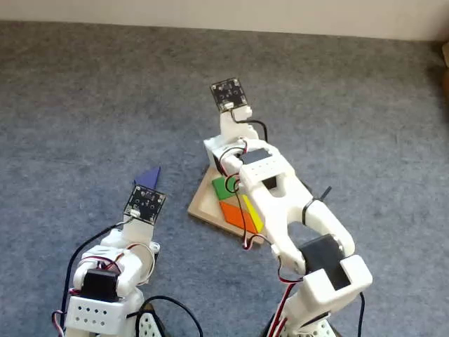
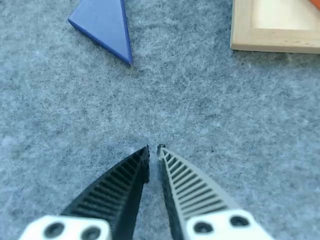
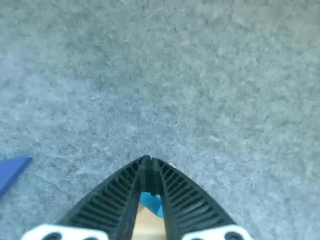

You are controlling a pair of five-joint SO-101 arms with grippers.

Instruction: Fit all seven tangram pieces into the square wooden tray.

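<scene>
The right arm (image 1: 280, 203) hides much of the tray (image 1: 200, 207); the blue triangle (image 2: 105, 22) is cropped in the left wrist view.

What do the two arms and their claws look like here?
The left arm and right arm have white shells, black servos, red, black and white cables, and black square boards at the wrists. Left claw: one black ribbed finger, one grey. Right claw: both black.

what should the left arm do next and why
Probably open the left gripper wider and ease it toward the blue triangle. The gripper is slightly open, holding nothing, above bare carpet. The triangle lies loose on the carpet just beyond its tips, outside the wooden tray, so it appears to be the nearest piece left to fetch.
</scene>
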